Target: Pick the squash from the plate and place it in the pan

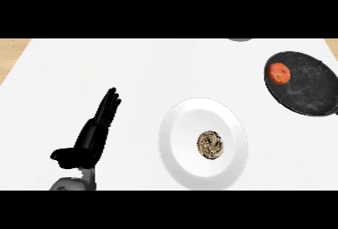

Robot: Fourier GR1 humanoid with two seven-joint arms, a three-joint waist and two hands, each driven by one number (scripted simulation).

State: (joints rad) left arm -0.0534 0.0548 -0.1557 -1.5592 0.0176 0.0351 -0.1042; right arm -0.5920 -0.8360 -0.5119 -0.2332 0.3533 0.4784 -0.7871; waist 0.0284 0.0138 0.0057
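Observation:
A white plate (181, 129) lies on the white counter at lower middle. On it sits a small round mottled brown-and-cream squash (210, 145), right of the plate's centre. A dark round pan (307, 91) rests at the right edge, and a red-orange tomato-like object (279, 72) lies in its upper left part. My left hand (92, 134) stands to the left of the plate with fingers straight and pointing away, thumb out to the left, touching nothing. My right hand does not show.
A grey object (240, 39) peeks in at the top edge, right of centre. Wooden surface (12, 53) shows beyond the counter's left side and at the top right corner.

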